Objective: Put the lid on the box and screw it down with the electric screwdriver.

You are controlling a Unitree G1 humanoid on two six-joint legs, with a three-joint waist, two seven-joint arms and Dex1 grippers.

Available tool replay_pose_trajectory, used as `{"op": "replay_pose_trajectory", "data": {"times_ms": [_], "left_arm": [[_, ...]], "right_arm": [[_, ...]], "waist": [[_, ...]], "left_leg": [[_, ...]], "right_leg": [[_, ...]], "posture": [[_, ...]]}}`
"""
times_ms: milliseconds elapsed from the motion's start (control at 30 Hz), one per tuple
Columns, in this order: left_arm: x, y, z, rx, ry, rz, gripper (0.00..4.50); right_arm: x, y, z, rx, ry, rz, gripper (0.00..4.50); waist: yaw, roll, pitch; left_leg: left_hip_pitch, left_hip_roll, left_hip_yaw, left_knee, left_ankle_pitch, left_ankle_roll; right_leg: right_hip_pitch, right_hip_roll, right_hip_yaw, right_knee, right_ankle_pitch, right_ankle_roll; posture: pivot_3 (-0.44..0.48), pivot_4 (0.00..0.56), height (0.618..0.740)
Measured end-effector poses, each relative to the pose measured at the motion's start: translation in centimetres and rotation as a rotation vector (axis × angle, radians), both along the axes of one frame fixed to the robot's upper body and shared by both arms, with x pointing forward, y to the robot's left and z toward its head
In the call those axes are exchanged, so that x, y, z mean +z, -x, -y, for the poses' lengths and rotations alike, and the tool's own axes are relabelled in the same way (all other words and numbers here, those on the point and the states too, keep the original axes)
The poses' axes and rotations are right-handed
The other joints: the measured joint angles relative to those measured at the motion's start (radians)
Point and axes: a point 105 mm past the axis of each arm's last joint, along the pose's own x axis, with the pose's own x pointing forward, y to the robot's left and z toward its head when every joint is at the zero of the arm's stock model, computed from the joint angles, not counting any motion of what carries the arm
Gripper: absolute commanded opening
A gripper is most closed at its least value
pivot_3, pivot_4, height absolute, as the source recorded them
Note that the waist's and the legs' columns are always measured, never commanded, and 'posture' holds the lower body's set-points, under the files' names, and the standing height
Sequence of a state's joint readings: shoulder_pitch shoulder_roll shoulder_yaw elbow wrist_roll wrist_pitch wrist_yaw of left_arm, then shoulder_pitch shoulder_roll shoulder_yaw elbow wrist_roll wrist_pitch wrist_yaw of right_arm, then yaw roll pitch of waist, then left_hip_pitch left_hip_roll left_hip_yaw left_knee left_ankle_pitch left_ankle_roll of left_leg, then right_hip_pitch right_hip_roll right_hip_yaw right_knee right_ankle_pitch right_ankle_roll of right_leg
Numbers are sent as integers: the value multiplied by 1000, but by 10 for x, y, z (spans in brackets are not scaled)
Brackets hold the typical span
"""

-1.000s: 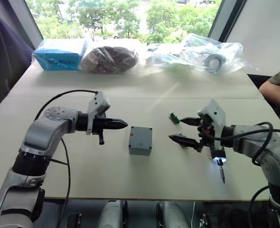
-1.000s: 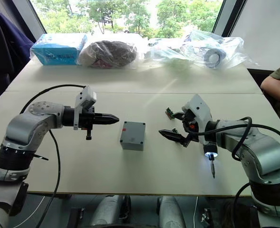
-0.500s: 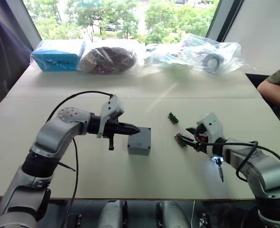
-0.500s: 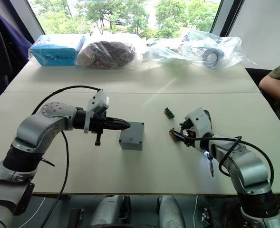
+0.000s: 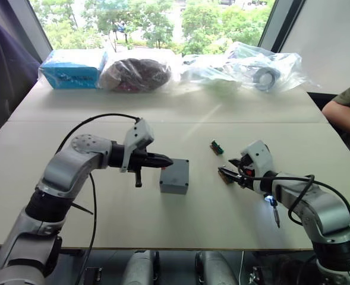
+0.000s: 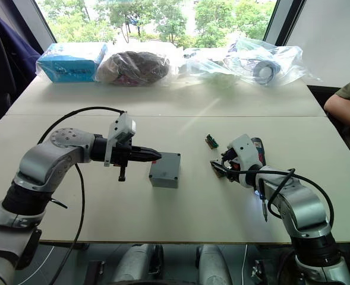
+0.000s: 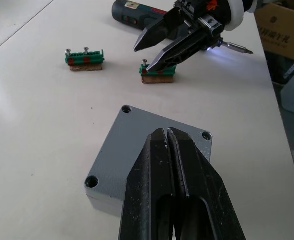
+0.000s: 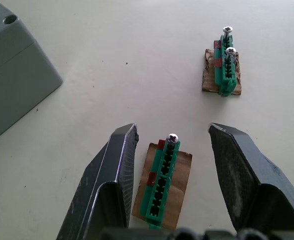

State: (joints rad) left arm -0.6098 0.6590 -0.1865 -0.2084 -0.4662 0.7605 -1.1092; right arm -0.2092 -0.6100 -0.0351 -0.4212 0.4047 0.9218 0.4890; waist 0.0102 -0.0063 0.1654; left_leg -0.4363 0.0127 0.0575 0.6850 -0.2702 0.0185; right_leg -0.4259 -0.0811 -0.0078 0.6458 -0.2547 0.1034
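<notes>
The grey box (image 5: 173, 186) stands mid-table with the lid (image 7: 132, 147) sitting on it, empty screw holes showing at the lid's corners. My left gripper (image 5: 169, 161) is shut, its tips (image 7: 165, 134) over the lid's top by its left edge; contact cannot be told. My right gripper (image 8: 172, 131) is open, its fingers either side of a green connector (image 8: 161, 187) that holds an upright screw on a scrap of cardboard. The electric screwdriver (image 6: 257, 146) lies on the table beside my right arm, its light (image 5: 270, 200) lit and its bit (image 5: 276, 217) pointing at the front edge.
A second green connector (image 5: 216, 146) with two screws lies a little farther back. A blue packet (image 5: 73, 67) and plastic bags (image 5: 246, 65) line the far edge. A person's arm (image 5: 346, 113) rests at the right. A cardboard carton (image 7: 281, 30) stands off the table's right side.
My left gripper has moved right until its shut tips reach over the box. My right gripper has dropped to the table and now straddles the near connector.
</notes>
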Motion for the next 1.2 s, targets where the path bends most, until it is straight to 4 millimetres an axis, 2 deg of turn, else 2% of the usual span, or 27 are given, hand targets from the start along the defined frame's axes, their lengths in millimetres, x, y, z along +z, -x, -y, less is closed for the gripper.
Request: {"op": "replay_pose_trajectory", "data": {"times_ms": [67,167,700,900,1033,1100,1200], "left_arm": [[-1,0,0,-2,-3,-1,0],[-1,0,1,-3,-5,-2,0],[-2,0,0,1,-6,-1,0],[-4,-2,-1,10,-3,-13,0],[-8,-3,-4,24,-3,-32,0],[-9,-5,-7,35,-7,-38,0],[-8,-9,-20,77,-23,-40,0]], "right_arm": [[-3,0,0,1,5,-6,1337],[-7,0,-1,5,16,-13,81],[-3,-1,2,1,31,4,81],[22,-4,1,22,31,74,81],[38,-6,-7,56,29,112,81],[47,-7,-15,81,14,134,81],[65,-4,-44,190,-59,174,81]], "waist": [[0,0,0],[0,0,0],[0,0,0],[0,0,0],[-1,0,0],[-1,0,0],[-8,0,0]], "left_leg": [[0,0,0,0,0,0],[0,0,0,0,0,0],[0,0,0,0,0,0],[0,0,0,0,0,0],[0,0,0,0,0,0],[0,0,0,0,0,0],[0,1,-1,0,0,0]], "right_leg": [[0,0,0,0,0,0],[0,0,0,0,0,0],[0,0,0,0,0,0],[0,0,0,0,0,0],[0,0,0,0,0,0],[0,0,0,0,0,0],[0,1,0,0,0,0]], "posture": [[0,150,740],[0,150,740],[0,150,740],[0,150,740],[0,150,740],[0,150,740],[0,150,740]]}}
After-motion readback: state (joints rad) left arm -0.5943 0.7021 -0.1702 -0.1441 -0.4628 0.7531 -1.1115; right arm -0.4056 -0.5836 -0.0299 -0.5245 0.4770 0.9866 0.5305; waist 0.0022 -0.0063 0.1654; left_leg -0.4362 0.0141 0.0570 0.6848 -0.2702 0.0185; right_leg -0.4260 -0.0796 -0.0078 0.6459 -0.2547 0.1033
